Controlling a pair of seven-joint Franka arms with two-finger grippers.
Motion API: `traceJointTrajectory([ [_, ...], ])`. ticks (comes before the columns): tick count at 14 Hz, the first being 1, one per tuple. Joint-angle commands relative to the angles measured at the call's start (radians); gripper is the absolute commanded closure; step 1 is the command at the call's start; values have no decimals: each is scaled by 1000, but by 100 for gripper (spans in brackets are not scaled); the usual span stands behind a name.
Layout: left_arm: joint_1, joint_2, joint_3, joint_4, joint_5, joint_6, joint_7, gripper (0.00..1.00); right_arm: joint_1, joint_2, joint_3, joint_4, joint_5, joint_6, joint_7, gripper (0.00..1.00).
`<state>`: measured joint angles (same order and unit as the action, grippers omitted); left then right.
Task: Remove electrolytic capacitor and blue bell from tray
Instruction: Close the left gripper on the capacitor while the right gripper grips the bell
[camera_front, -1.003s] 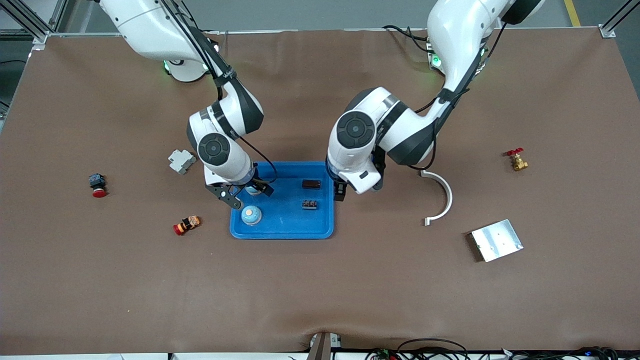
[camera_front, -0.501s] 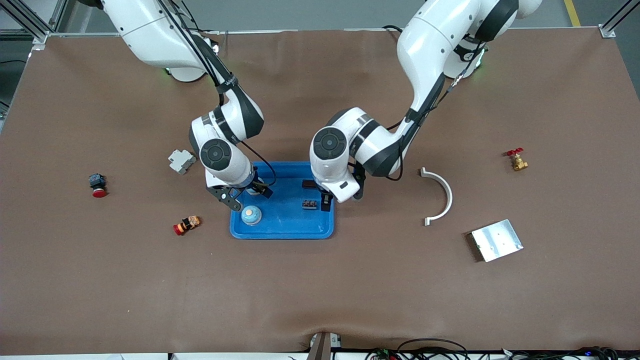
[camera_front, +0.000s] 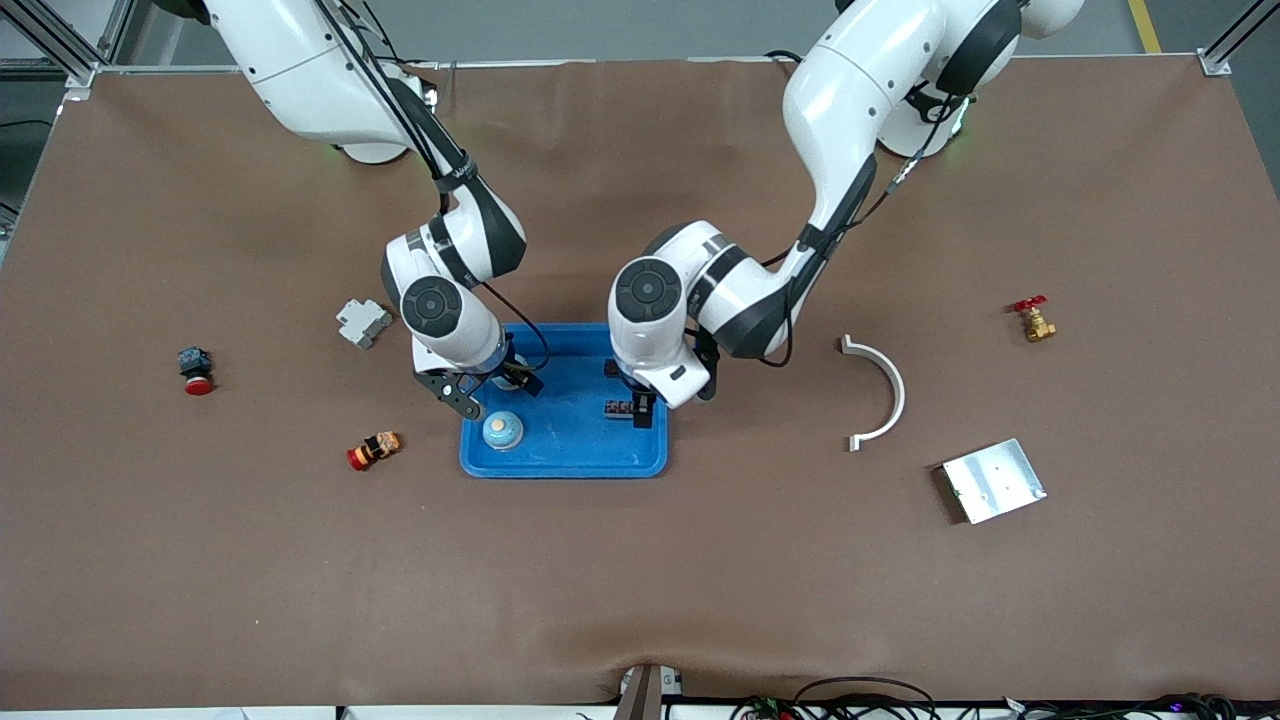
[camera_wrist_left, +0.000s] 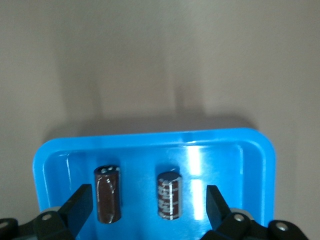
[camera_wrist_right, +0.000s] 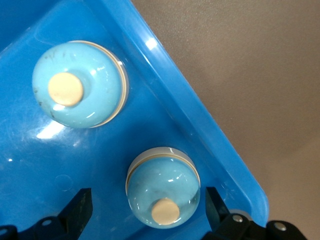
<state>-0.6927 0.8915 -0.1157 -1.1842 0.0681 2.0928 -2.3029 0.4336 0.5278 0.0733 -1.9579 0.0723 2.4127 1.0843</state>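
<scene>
Blue tray: capacitors lying flat, parallel.

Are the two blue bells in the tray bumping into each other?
Apart. The right wrist view shows bare blue tray floor between one bell and the other bell.

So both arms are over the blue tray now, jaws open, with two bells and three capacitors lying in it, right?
Not quite: the blue tray holds two capacitors, not three, as the left wrist view shows. The rest stands: two bells, left gripper and right gripper over the tray, jaws open.
</scene>
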Motion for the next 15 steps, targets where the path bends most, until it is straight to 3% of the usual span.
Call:
traceJointTrajectory([
  [1, -24, 46, 37, 35, 13, 59, -32, 0, -10, -5, 6, -6, -8, 5, 16, 0],
  [4, -25, 67, 41, 52, 12, 108, -43, 0, -9, -6, 6, -9, -8, 2, 16, 0],
  [8, -27, 150, 45, 176, 12, 128, -67, 0, -9, -5, 6, -13, -8, 3, 6, 0],
  [15, -67, 193, 85, 175, 12, 176, -67, 0, -10, 4, 6, -13, -8, 6, -3, 0],
])
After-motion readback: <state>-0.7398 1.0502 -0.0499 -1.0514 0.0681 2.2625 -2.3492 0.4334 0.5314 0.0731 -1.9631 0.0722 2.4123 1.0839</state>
